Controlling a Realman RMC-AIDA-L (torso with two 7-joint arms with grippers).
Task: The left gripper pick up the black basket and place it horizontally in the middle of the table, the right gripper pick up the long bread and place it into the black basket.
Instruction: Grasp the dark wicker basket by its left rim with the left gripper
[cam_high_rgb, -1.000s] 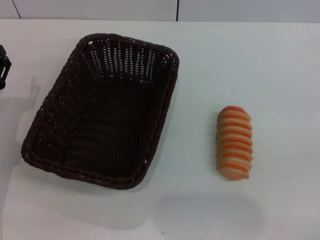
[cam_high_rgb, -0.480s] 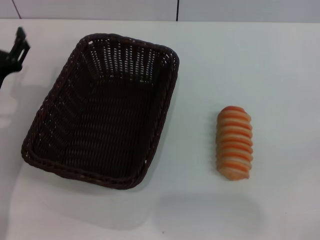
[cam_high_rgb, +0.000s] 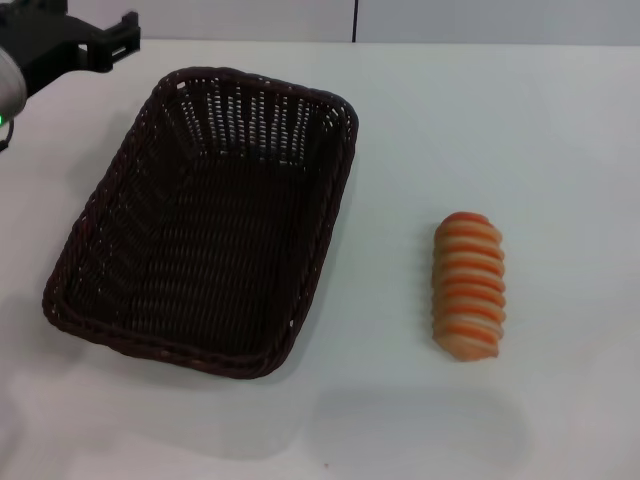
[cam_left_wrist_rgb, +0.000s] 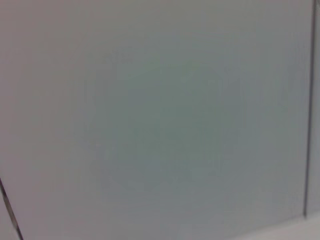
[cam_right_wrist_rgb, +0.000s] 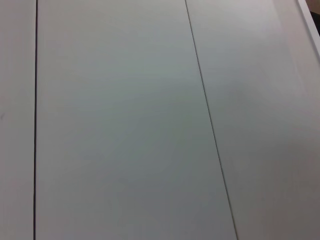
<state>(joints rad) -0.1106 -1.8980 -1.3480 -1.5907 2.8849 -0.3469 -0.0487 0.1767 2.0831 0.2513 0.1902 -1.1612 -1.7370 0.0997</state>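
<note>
The black basket (cam_high_rgb: 205, 240) lies empty on the left half of the white table (cam_high_rgb: 520, 130), long axis running away from me and slightly tilted. The long bread (cam_high_rgb: 468, 286), striped orange and cream, lies to its right with a clear gap between them, also lengthwise away from me. My left gripper (cam_high_rgb: 118, 42) hovers at the far left corner, just beyond and left of the basket's far rim, not touching it. The right gripper is out of view. Both wrist views show only pale wall panels.
A pale wall with dark vertical seams (cam_high_rgb: 355, 20) runs behind the table's far edge. Open table surface lies between basket and bread, and to the right of and in front of the bread.
My left gripper has come in from the left edge, moving up and to the right toward the basket's far left corner. Basket and bread have not moved.
</note>
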